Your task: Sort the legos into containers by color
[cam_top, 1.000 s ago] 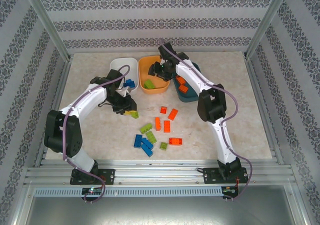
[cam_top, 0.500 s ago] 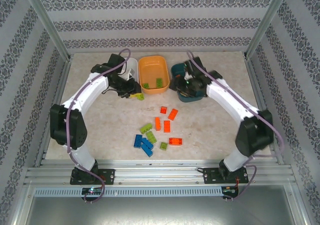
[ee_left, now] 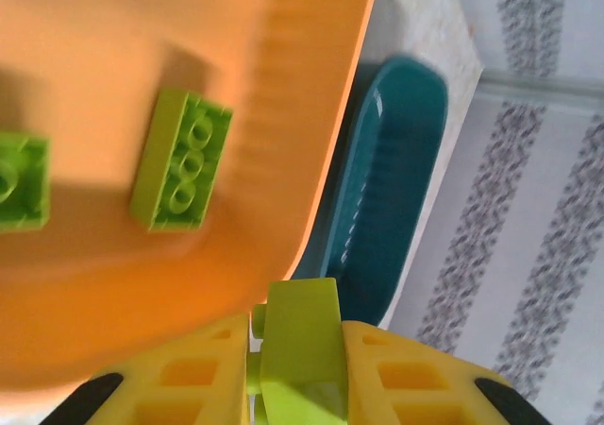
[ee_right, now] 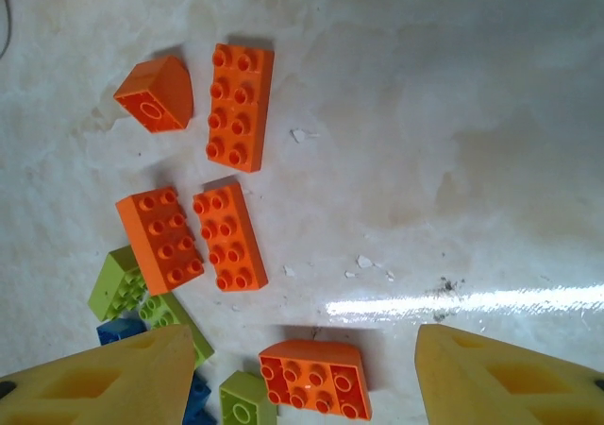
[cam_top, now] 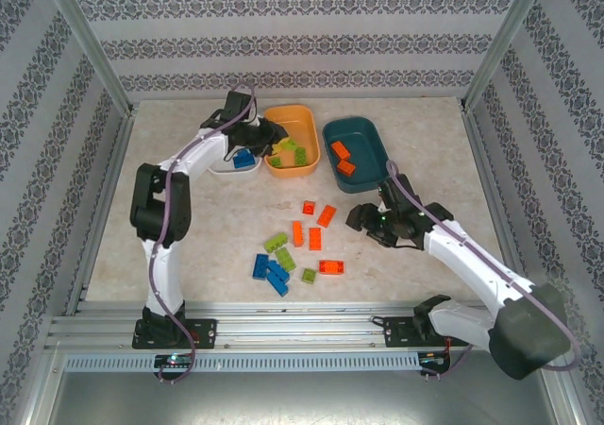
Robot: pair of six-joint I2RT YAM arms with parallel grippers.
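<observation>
Holding green lego (ee_left: 300, 323) at orange tub (ee_left: 113, 283) (left gripper (ee_left: 297, 357))

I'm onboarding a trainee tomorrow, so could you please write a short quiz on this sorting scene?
1. True or false: the right gripper is shut.
2. Which tub holds the green bricks? A the white tub; B the orange tub; C the teal tub.
3. Fill in: the left gripper holds a ____ brick.
Key: 1 false; 2 B; 3 lime green.

Left fingers (ee_left: 189, 378) clamped on lime lego (ee_left: 300, 335); right fingers (ee_right: 104, 387) spread wide.
</observation>
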